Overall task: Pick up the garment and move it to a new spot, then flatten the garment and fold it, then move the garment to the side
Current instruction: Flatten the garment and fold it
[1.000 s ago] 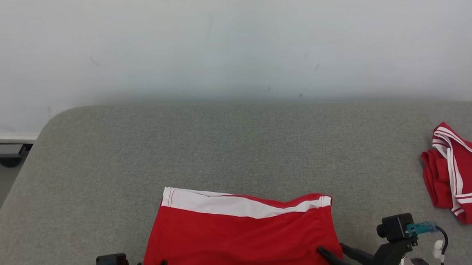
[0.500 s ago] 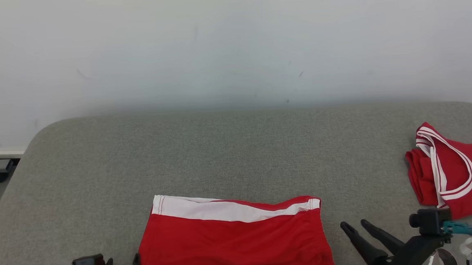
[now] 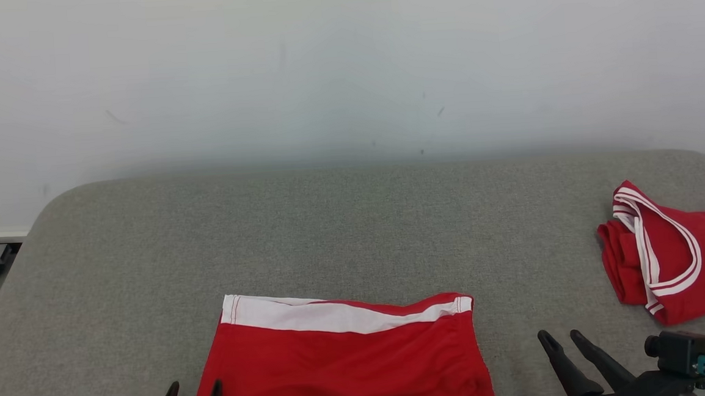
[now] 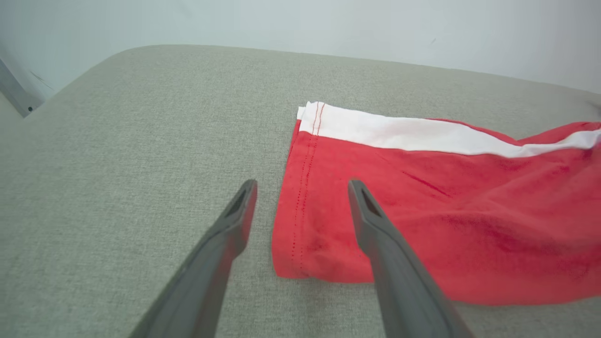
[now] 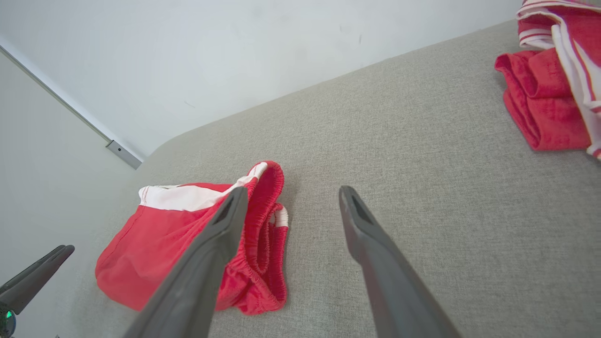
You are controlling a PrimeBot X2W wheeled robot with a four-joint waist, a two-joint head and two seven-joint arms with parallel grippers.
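Note:
The garment is a pair of red shorts with a white stripe, lying folded and flat at the front of the grey padded table. My left gripper is open at the garment's left edge. In the left wrist view the left gripper straddles the hem of the garment, one finger over cloth and one over bare table. My right gripper is open over bare table, right of the garment. In the right wrist view the right gripper stands beside the waistband end of the garment.
A second red jersey with white trim lies folded at the table's right side, also seen as the jersey in the right wrist view. A white wall stands behind the table. The table's left edge drops to the floor.
The right gripper has drawn away from the garment's right edge to bare table. The left gripper has risen a little. The head camera has shifted; the garment lies still.

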